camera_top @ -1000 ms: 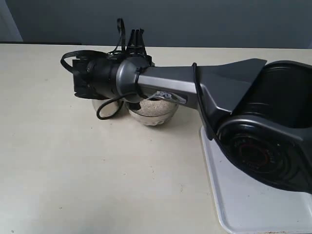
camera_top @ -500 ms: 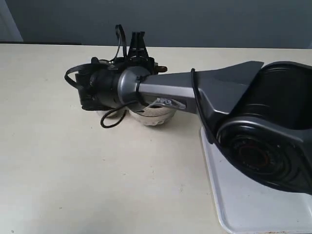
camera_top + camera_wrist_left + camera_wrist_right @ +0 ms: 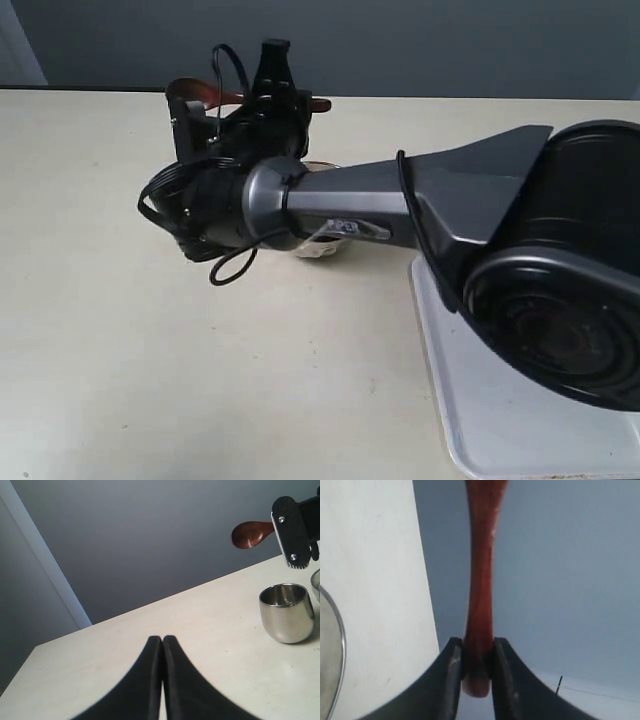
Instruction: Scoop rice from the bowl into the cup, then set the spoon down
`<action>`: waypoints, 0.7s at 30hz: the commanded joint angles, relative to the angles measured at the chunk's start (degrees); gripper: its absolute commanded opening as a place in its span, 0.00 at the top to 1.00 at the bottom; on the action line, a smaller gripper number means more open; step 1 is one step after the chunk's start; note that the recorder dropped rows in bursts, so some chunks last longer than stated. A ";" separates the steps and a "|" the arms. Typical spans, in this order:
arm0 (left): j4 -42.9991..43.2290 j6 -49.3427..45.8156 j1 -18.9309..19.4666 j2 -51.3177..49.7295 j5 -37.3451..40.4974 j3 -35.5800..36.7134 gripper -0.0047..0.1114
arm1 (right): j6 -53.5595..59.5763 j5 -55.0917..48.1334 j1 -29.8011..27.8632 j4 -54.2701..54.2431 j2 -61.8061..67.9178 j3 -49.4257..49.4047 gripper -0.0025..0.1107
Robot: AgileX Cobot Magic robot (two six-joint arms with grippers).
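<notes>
— where are we holding the spoon (image 3: 480, 580)?
— we are pinching it near the end of its handle. the right gripper (image 3: 478, 655) is part-closed, both jaws pressing the glossy wood. the head is hanging clear of the table near the cup (image 3: 286, 612), which is sitting just beside the bowl (image 3: 318, 250).
— how is it handling?
— we are judging it light and stiff but slick, so it may be twisting in so narrow a grip. the left gripper (image 3: 162, 647) is resting empty, jaws together.
</notes>
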State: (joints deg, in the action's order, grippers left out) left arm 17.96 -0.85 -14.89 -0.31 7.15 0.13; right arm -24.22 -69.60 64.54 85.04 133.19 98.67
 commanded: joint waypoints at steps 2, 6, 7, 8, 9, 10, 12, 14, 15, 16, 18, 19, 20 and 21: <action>0.02 0.40 0.02 0.31 -0.20 -0.13 0.96 | -1.77 -0.37 0.85 1.99 -1.02 -3.36 0.98; 0.02 0.40 0.02 0.31 -0.20 -0.13 0.96 | -5.62 -0.37 0.98 1.50 -1.94 -5.39 0.98; 0.02 0.40 0.02 0.31 -0.20 -0.13 0.96 | -4.07 -0.37 1.24 2.60 -1.91 -5.85 0.98; 0.02 0.40 0.02 0.31 -0.20 -0.13 0.96 | -4.90 -0.37 1.21 4.43 -2.26 -6.31 0.98; 0.02 0.40 0.02 0.31 -0.20 -0.13 0.96 | -7.48 -0.37 1.21 5.48 -2.66 -6.43 0.98; 0.02 0.40 0.02 0.31 -0.20 -0.13 0.96 | -9.76 -0.37 1.21 5.46 -3.15 -6.43 0.98; 0.02 0.40 0.02 0.31 -0.20 -0.13 0.96 | -12.79 -0.37 1.34 2.72 -4.08 -6.43 0.98; 0.02 0.40 0.02 0.31 -0.20 -0.13 0.96 | -9.55 -0.37 1.71 -1.45 -4.37 -6.43 0.98; 0.02 0.40 0.02 0.31 -0.20 -0.13 0.96 | -8.46 -0.37 1.71 -2.63 -4.63 -6.43 0.98; 0.02 0.40 0.02 0.31 -0.20 -0.13 0.96 | -8.33 -0.37 1.71 -3.61 -4.95 -6.43 0.98; 0.02 0.40 0.02 0.31 -0.20 -0.13 0.96 | -8.33 -0.37 1.71 -5.17 -5.79 -6.43 0.98; 0.02 0.40 0.02 0.31 -0.20 -0.13 0.96 | -8.33 -0.37 1.71 -6.16 -6.42 -6.43 0.98; 0.02 0.40 0.02 0.31 -0.20 -0.13 0.96 | -8.33 -0.37 1.71 -7.66 -7.16 -6.43 0.98; 0.02 0.40 0.02 0.31 -0.20 -0.13 0.96 | -8.33 -0.37 1.71 -9.25 -7.90 -6.43 0.98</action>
State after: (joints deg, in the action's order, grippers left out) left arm 17.96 -0.85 -14.89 -0.31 7.15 0.13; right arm -32.86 -69.49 66.20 78.99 127.80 92.50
